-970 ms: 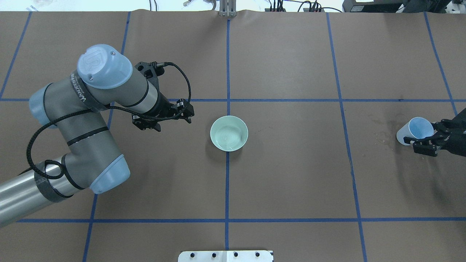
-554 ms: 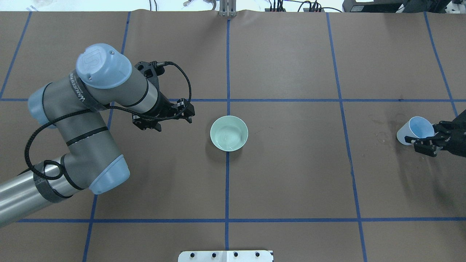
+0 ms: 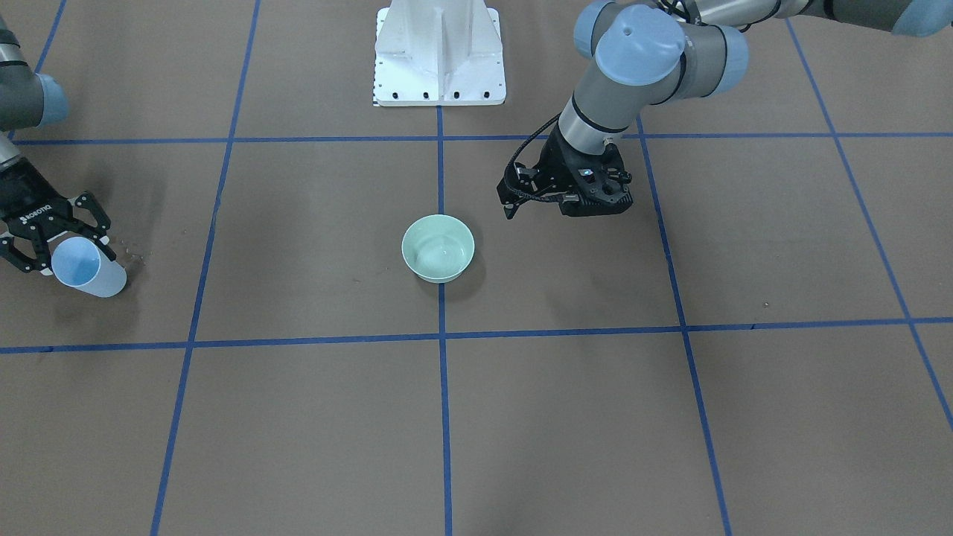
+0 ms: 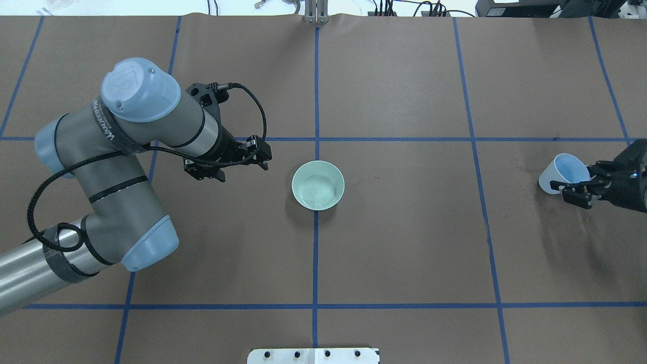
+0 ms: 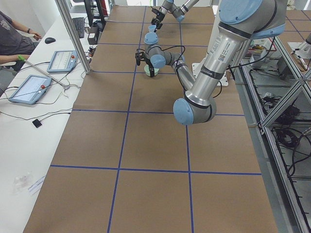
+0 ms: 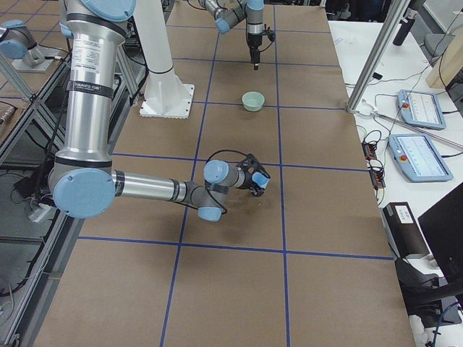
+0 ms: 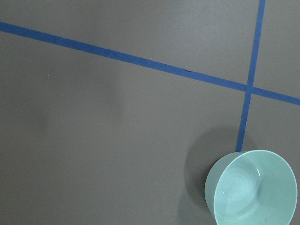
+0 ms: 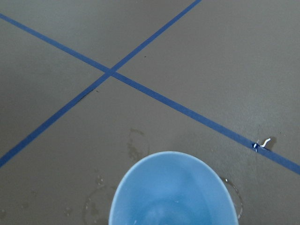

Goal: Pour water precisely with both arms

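**1. Left arm** (image 4: 126, 167). Elbow folded, wrist turned so the tool (image 4: 230, 161) points straight down at the bare table (image 4: 404, 242). It is near the bowl's left side and not touching it. It carries nothing, and the jaws are spread wide. It is probably parked there to keep the pouring path free.

**2. Bowl** (image 4: 298, 177). Pale green, upright on the centre tape line between the arms. Judged to be the pour target.

**3. Water** (image 7: 236, 199). Faint ring glints in the bowl's bottom suggest a little lies there. Whether the cup holds any cannot be told.

**4. Cup** (image 4: 558, 174). Blue, tilted, well right of the bowl, with droplets (image 8: 265, 142) on the paper beside it.

**5. Right arm** (image 6: 145, 186). Low, with the forearm near level. The tool (image 4: 576, 178) clasps the cup from the side, a jaw on each flank. That hold should let a wrist roll tip it.
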`<action>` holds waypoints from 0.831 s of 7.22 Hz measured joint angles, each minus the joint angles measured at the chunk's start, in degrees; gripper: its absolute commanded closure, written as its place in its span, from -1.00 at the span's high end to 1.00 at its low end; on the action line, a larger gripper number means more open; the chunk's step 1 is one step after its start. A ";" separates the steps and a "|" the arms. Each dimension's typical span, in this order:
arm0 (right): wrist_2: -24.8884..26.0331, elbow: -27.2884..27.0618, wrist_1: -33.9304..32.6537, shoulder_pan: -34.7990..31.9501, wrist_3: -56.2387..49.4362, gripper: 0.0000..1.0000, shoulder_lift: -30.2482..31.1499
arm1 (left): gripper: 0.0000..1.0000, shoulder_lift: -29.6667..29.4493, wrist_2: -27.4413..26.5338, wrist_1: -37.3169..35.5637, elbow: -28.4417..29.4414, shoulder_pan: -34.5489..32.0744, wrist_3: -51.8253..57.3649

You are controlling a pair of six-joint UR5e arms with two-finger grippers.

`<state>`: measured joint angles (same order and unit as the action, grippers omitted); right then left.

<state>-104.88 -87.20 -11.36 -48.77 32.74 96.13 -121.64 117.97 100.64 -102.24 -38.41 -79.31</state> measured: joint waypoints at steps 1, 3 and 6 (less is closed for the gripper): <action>1.03 -6.53 -11.98 0.10 0.03 -0.18 -2.82 | 1.00 0.06 0.04 -0.01 0.24 -0.53 0.22; 7.41 -16.73 -35.28 4.25 0.12 -0.17 -10.75 | 1.00 0.71 0.18 -0.16 1.14 -2.18 2.39; 19.70 -19.72 -67.27 15.29 0.76 -0.17 -29.81 | 1.00 4.68 0.41 -0.47 1.27 -5.06 14.01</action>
<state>-85.18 -106.91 -78.63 -33.47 33.50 66.31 -116.96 118.37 100.17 -100.96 -43.48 -65.30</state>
